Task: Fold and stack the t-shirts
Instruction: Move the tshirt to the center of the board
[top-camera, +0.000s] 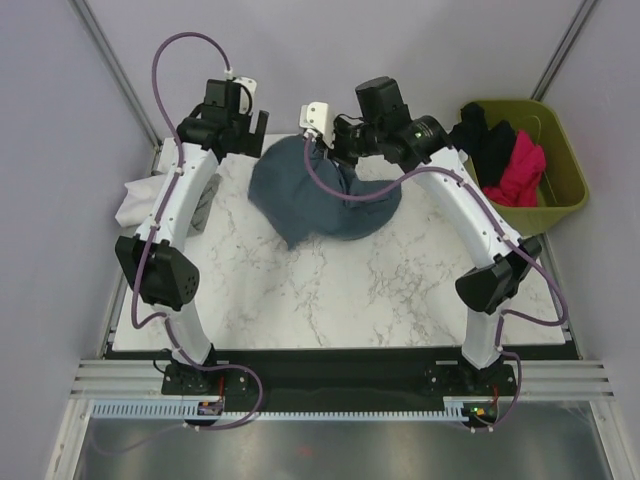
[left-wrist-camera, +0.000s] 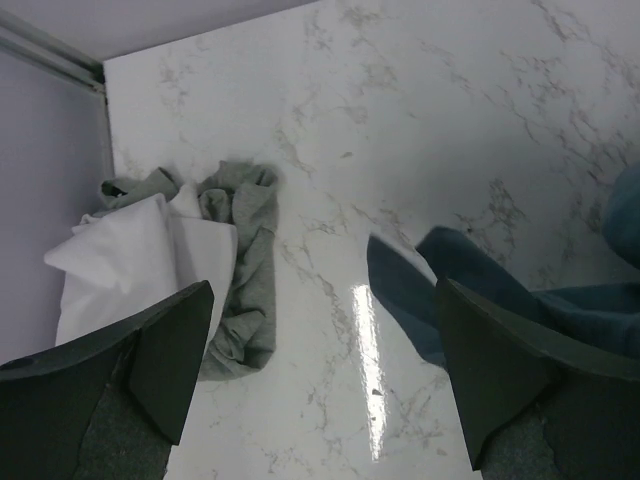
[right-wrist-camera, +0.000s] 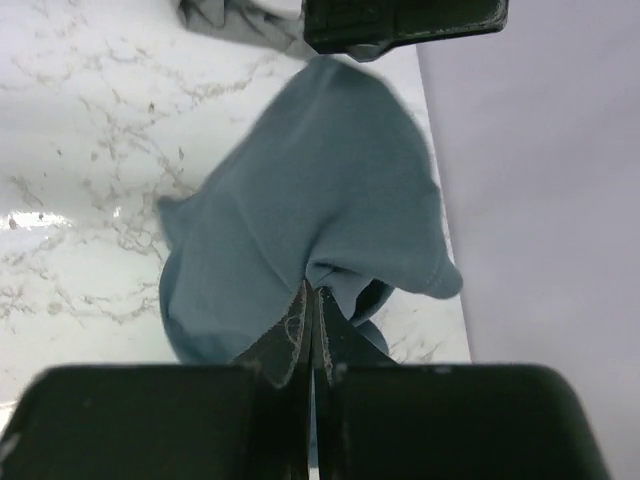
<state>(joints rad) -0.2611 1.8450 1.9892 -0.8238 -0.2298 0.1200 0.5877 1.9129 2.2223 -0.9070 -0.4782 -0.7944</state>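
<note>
**Right arm pinches the blue shirt at the far edge; the hold looks thin**

The right gripper (right-wrist-camera: 312, 330) has its fingers pressed together on a small fold of the slate blue-grey t-shirt (top-camera: 320, 195). The shirt hangs in the air near the middle of the far edge of the table (top-camera: 400, 290). The left gripper (left-wrist-camera: 322, 300) hangs just beside it toward the far-left corner, fingers spread wide and holding nothing.

The pinch takes in only a narrow ridge of cloth, so a pull could slide the fabric out. It may also have caught more than one layer, in which case the shirt would hang as a lump rather than open out. The shirt hangs close to the far edge, and a drag that way could tip part of it over. The two wrists are also near each other, so a careless swing risks contact.

Only the right wrist view shows the pinch itself. The left wrist view alone makes clear that a white t-shirt (left-wrist-camera: 130, 260) at the left edge has a grey garment (left-wrist-camera: 250, 260) touching it. Only the overhead view takes in the olive-green bin (top-camera: 545, 215) off the far-right corner, holding a black t-shirt (top-camera: 485, 135) and a magenta-pink t-shirt (top-camera: 520, 170).
</note>
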